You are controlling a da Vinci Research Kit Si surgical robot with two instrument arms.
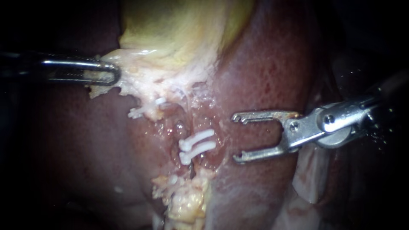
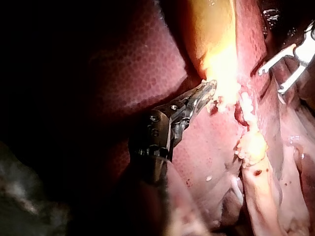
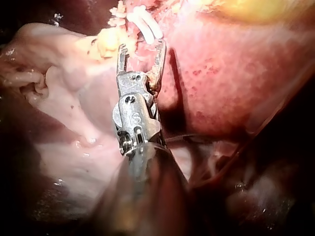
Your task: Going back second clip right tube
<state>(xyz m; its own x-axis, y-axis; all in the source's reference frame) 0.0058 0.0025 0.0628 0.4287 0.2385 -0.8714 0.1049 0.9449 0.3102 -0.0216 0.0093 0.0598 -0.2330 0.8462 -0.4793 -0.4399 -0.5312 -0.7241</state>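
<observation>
Liver (image 1: 264, 64): dark red, fills most of the field. Gallbladder (image 1: 183, 25): yellow-green, at top centre, with a fringe of pale tissue (image 1: 140, 85) along its lower edge.

Left instrument (image 1: 114, 73): enters from the left, pincer clamped together on that pale tissue; the left wrist view shows the same hold.

Right instrument (image 1: 235, 137): enters from the right over the liver, pincer wide apart, nothing in it, tips just beside the clipped site but not touching.

Right tube (image 1: 181, 127): runs down the raw groove, mostly hidden by wet tissue.

Two white clips (image 1: 197, 144): side by side across the right tube, close together. Third white clip (image 1: 142, 110): well left of them, under the fringe.
</observation>
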